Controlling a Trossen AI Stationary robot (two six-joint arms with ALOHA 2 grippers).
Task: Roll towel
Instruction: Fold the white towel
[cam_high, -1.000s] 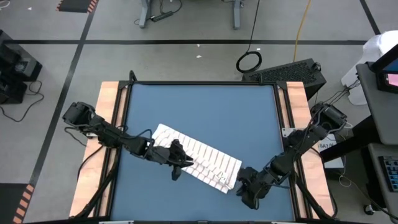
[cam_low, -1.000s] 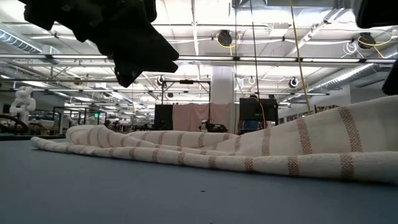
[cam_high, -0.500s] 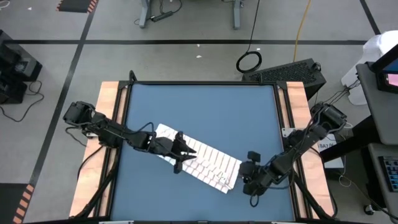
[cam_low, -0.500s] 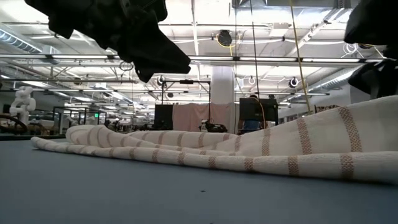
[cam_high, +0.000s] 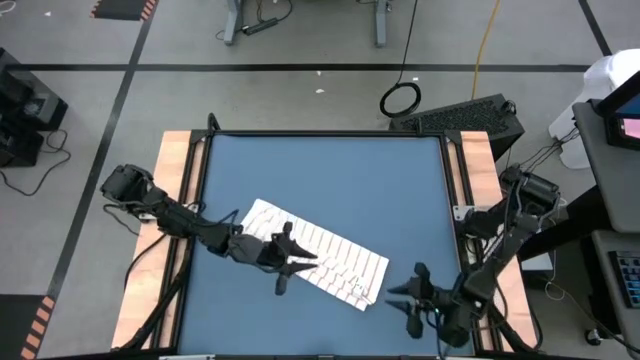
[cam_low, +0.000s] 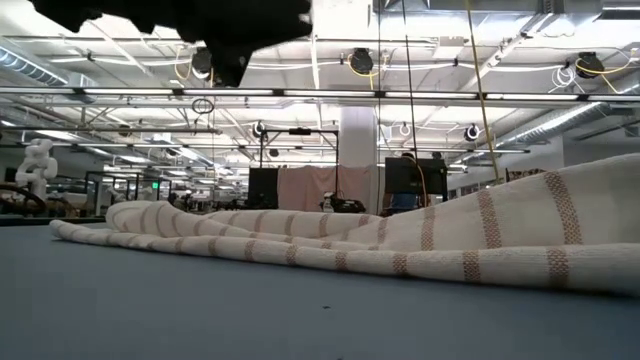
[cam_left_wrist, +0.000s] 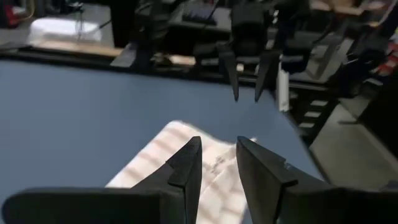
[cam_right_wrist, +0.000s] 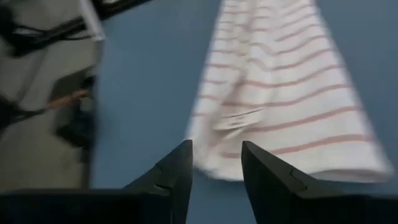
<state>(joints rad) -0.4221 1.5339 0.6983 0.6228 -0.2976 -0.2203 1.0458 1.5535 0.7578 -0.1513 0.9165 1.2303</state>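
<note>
The towel (cam_high: 320, 255), white with narrow reddish stripes, lies on the blue table (cam_high: 330, 170) as a long strip. It slants from the middle left toward the near right. It also shows in the low view (cam_low: 350, 245), rumpled but resting along its whole length. My left gripper (cam_high: 293, 260) hovers open above the towel's left half, with the towel below its fingers (cam_left_wrist: 205, 168). My right gripper (cam_high: 405, 298) is open, just off the towel's near right end (cam_right_wrist: 280, 93). Neither gripper touches the towel.
Wooden rails (cam_high: 180, 200) run along the table's left and right sides. Bare blue tabletop lies on the far side of the towel and at the near left. My right gripper shows from afar in the left wrist view (cam_left_wrist: 245, 68).
Both grippers have risen. In the low view the left one has moved up to the top edge, and the right one has left the picture. My right gripper has also turned, staying close to the towel's near right end. The towel has stayed still.
</note>
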